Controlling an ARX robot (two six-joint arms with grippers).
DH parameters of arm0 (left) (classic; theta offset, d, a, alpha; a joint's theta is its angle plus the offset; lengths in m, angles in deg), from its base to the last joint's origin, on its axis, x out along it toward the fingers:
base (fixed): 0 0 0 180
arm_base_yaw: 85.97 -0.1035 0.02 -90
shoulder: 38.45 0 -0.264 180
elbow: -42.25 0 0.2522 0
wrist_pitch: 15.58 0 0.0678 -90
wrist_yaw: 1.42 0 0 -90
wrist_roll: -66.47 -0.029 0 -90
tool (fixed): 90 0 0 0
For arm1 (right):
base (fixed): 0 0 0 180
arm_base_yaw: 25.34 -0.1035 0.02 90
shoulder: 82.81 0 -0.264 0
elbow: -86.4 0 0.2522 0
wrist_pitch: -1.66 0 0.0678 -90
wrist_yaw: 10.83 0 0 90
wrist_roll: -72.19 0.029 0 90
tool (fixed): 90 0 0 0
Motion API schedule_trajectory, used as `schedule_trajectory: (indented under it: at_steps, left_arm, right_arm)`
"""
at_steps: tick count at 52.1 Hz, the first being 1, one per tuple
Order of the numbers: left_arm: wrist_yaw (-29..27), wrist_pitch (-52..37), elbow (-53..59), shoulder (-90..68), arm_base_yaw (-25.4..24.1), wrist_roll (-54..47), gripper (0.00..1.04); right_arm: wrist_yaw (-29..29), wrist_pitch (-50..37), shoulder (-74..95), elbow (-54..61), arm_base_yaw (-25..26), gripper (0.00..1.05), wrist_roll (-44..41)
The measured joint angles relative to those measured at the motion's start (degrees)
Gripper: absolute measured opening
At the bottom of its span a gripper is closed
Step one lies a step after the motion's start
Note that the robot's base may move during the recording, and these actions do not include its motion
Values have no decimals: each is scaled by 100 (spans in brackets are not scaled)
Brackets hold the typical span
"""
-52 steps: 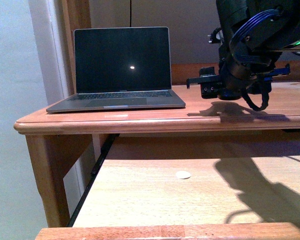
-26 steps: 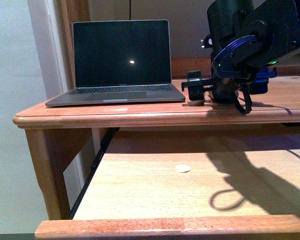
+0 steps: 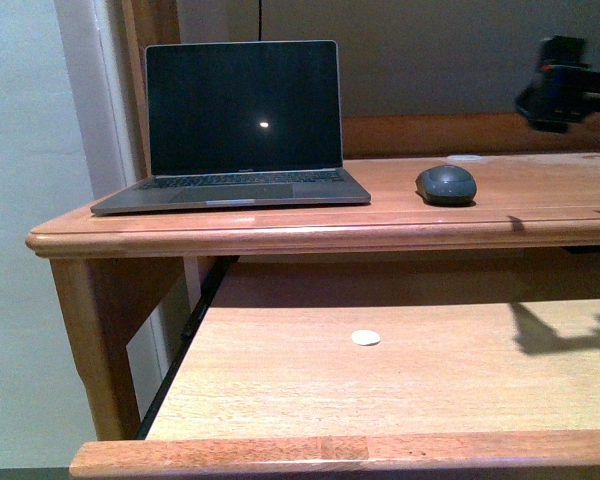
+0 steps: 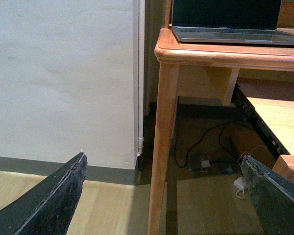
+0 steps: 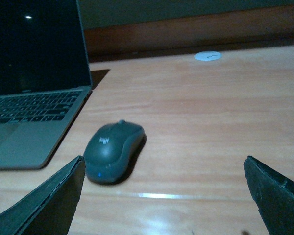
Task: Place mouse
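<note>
Mouse [image 3: 446, 185] placement looked done, in my judgement: it sat upright on the desk [image 3: 280, 238], on the top surface, just beside the laptop [image 3: 242, 130] on the right-hand side and apart from it, with nothing touching it. What seemed left was only for the arm to clear away.

The room showed a pale wall [image 4: 63, 73] on the left and a darker wall behind the desk, with a light wood floor below. The desk was warm reddish wood with a rounded front edge, its top smooth and faintly glossy. Under it a paler pull-out shelf [image 3: 400, 400] stood drawn forward. The laptop stood open near the left end of the top, its screen dark apart from one small bright spot.

The right gripper [image 5: 162, 169] hung above the right end of the desk, its jaws spread wide and holding nothing, the mouse lying ahead of them on the wood. The left gripper [image 4: 164, 164] was low beside the desk's left leg, jaws likewise spread and unladen.

Loose cables [image 4: 206, 147] lay on the floor under the desk. A small white disc [image 5: 208, 56] lay flat on the top behind the mouse, and a round white sticker [image 3: 366, 338] lay on the shelf.
</note>
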Motion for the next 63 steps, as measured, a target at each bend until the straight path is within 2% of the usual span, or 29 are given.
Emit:
schedule_trajectory:
  at_steps: [4, 6, 13, 23, 30, 32, 35, 41, 43, 45, 47, 50, 51, 53, 63]
  left_arm:
    - [2, 0, 0, 0, 0, 0, 97]
    - [2, 0, 0, 0, 0, 0, 97]
    - [0, 0, 0, 0, 0, 0, 97]
    - [2, 0, 0, 0, 0, 0, 97]
    - [0, 0, 0, 0, 0, 0, 97]
    - [0, 0, 0, 0, 0, 0, 97]
    - [2, 0, 0, 0, 0, 0, 97]
    - [0, 0, 0, 0, 0, 0, 97]
    - [0, 0, 0, 0, 0, 0, 97]
    - [2, 0, 0, 0, 0, 0, 97]
    - [2, 0, 0, 0, 0, 0, 97]
    - [0, 0, 0, 0, 0, 0, 97]
    - [0, 0, 0, 0, 0, 0, 97]
    - [0, 0, 0, 0, 0, 0, 97]
    - [2, 0, 0, 0, 0, 0, 97]
  right_arm:
    - [-914, -356, -601, 925, 474, 97, 20]
    - [-1182, -452, -789, 1207, 638, 97, 22]
    - [-3086, -737, -1784, 2549, 1626, 97, -4]
    - [-4953, -820, -2472, 3530, 2590, 97, -212]
    - [-6076, -378, -2778, 3956, 3112, 97, -651]
    - [-6393, -39, -2859, 4037, 3239, 97, -940]
    - [-6885, 970, -2992, 4059, 3429, 97, -1707]
    - [-7027, 2669, -2894, 3917, 3517, 97, -3016]
    - [-6931, 3386, -2732, 3866, 3506, 97, -3829]
    - [-6758, 3738, -2579, 3895, 3449, 97, -4450]
    - [-6660, 3742, -2507, 3932, 3394, 97, -4730]
    - [-6465, 3388, -2417, 4054, 3233, 97, -4966]
    - [-6041, 1934, -2238, 4385, 2743, 97, -4621]
    - [-5845, 1327, -2118, 4463, 2527, 97, -4306]
    - [-4815, -675, -1349, 4505, 1626, 97, -3128]
